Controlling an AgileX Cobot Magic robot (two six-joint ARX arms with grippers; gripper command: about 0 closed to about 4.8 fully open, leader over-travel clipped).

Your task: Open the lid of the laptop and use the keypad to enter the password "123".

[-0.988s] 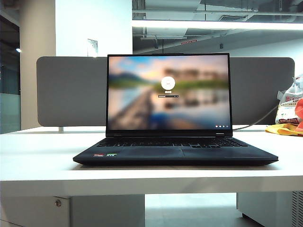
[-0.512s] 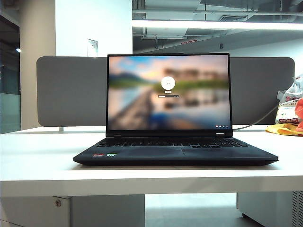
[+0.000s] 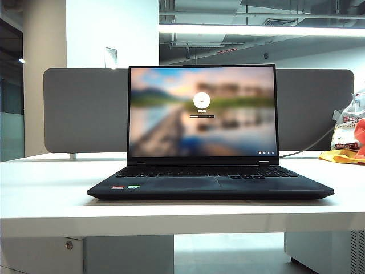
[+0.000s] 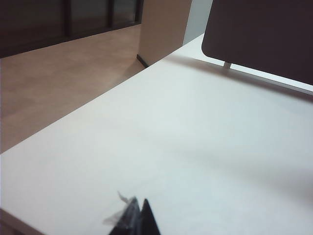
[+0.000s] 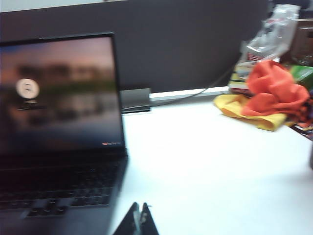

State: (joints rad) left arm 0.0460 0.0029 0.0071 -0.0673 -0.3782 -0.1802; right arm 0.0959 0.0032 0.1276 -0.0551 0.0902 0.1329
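The black laptop (image 3: 210, 185) sits open in the middle of the white table (image 3: 51, 194), its lid (image 3: 202, 111) upright and the screen showing a blurred login picture. The keypad (image 3: 205, 171) runs across the base behind the trackpad. Neither gripper shows in the exterior view. In the right wrist view the laptop (image 5: 58, 161) and keypad (image 5: 54, 193) lie beside my right gripper (image 5: 140, 209), which is shut with nothing in it over the bare table by the laptop's corner. My left gripper (image 4: 137, 204) is shut and empty over bare table, away from the laptop.
A grey divider board (image 3: 85, 108) stands behind the laptop. An orange and yellow cloth (image 5: 266, 95) and a plastic bag (image 5: 271, 34) lie at the table's far right, with a cable (image 5: 195, 93) running along the board. The table's edge and floor (image 4: 54, 83) show beside the left gripper.
The exterior view stays almost the same; the laptop shows no real movement and no arm enters it.
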